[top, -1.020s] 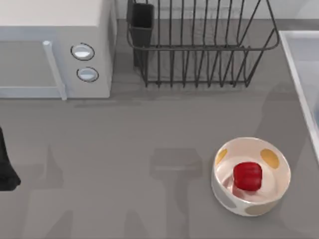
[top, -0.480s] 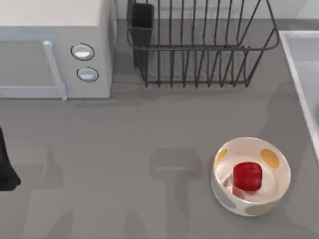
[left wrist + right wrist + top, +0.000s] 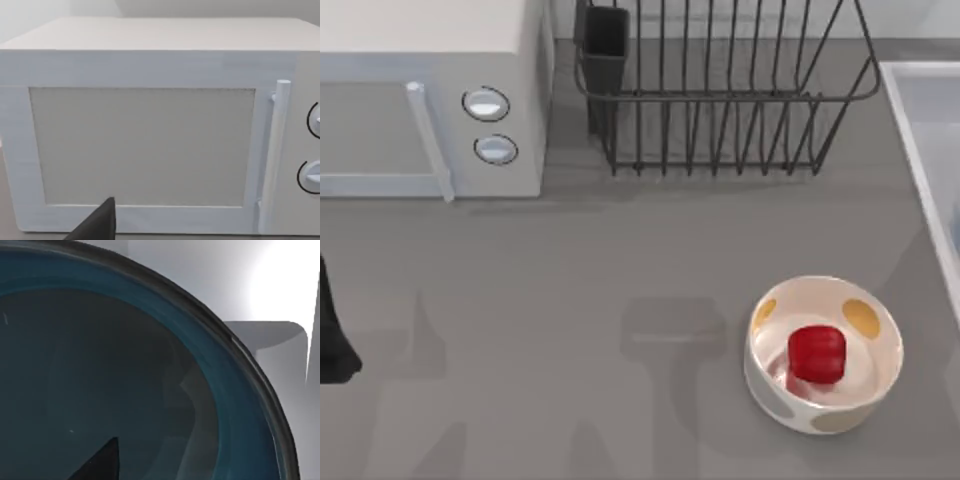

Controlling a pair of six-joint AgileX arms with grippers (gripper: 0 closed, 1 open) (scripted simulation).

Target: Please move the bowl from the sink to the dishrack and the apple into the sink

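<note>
A dark fingertip (image 3: 100, 462) of the right gripper pokes in over the hollow of the blue bowl (image 3: 125, 380), well away from its visible inner wall; whether it touches, and whether the fingers are apart or together, I cannot tell. The bowl's rim curves across the right wrist view, and beyond it lies the pale floor of the sink (image 3: 280, 345).

A dark fingertip (image 3: 97, 225) of the left gripper hangs in front of the door of the white microwave (image 3: 145, 145); the state of these fingers is likewise not readable. In the top view a black part of the left arm (image 3: 332, 335) sits at the counter's left edge, probably parked there.

On the grey counter (image 3: 570, 300), the microwave occupies the far left corner, with the dark wire dishrack (image 3: 730, 100) just beside it on the right, its black utensil cup (image 3: 605, 40) at the corner nearest the microwave. The sink's raised rim (image 3: 920, 150) runs along the right edge. The red apple (image 3: 817, 353) rests inside a cream spotted bowl (image 3: 825, 352) standing on the counter near the sink, well apart from the dishrack.
</note>
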